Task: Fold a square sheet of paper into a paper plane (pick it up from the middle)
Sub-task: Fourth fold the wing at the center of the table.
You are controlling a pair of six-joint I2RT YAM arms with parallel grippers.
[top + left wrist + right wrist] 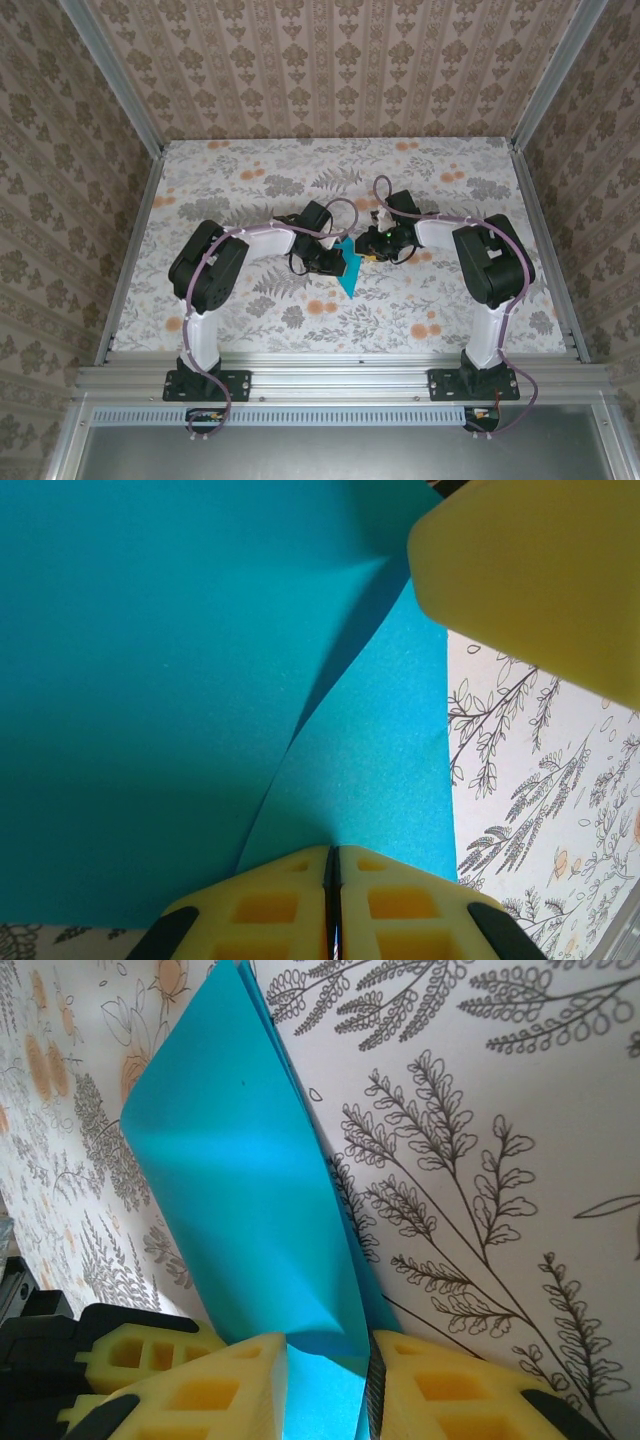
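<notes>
The teal-blue square sheet of paper point(349, 272) lies folded between my two grippers at the table's middle. My left gripper point(338, 262) is shut and rests on it. In the left wrist view its yellow fingers point(333, 858) press down on the sheet, and the paper point(180, 680) bends along a curved fold. My right gripper point(368, 250) meets the sheet from the right. In the right wrist view that gripper point(325, 1385) has its jaws partly apart, astride the doubled paper point(240, 1180), which runs up between them to a pointed tip. No finished paper plane is in view.
The floral tablecloth point(250, 170) covers the table, with patterned walls and metal posts around it. A right finger point(530, 580) crowds the upper right of the left wrist view. The left fingers point(130, 1355) lie low left in the right wrist view.
</notes>
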